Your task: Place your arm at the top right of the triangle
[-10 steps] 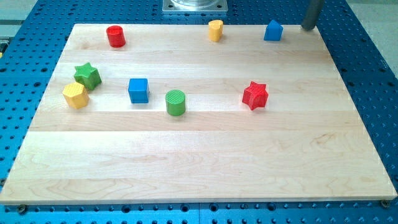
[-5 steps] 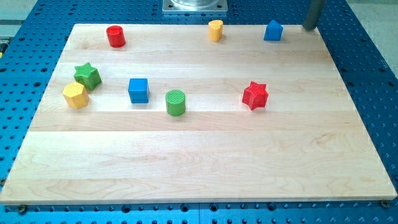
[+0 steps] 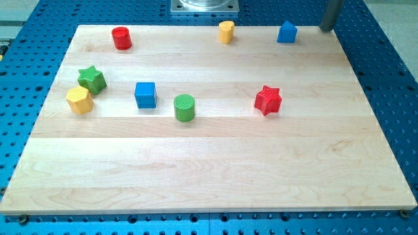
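The rod is cut off by the view's top edge, so only its lower stretch shows; my tip (image 3: 326, 28) sits at the top right corner of the wooden board (image 3: 209, 170), near and to the view's right of the blue triangle block (image 3: 287, 32), not touching it. This tool is a plain rod with no jaws, so there is nothing to stand apart or together. A grey metal base (image 3: 205, 6) is also cut off at the top edge.

The board is pale, smooth wood with grain lines, lying on a blue bench (image 3: 392, 98) dotted with holes. The blue triangle block looks like a small peaked prism standing near the board's top edge. Left of it stands a yellow heart block, and further left a red cylinder (image 3: 121, 38). A green star (image 3: 92, 79) is just beside a yellow hexagon block (image 3: 79, 100). A blue cube (image 3: 145, 94), a ribbed green cylinder (image 3: 185, 107) and a red star (image 3: 268, 100) sit across the middle.
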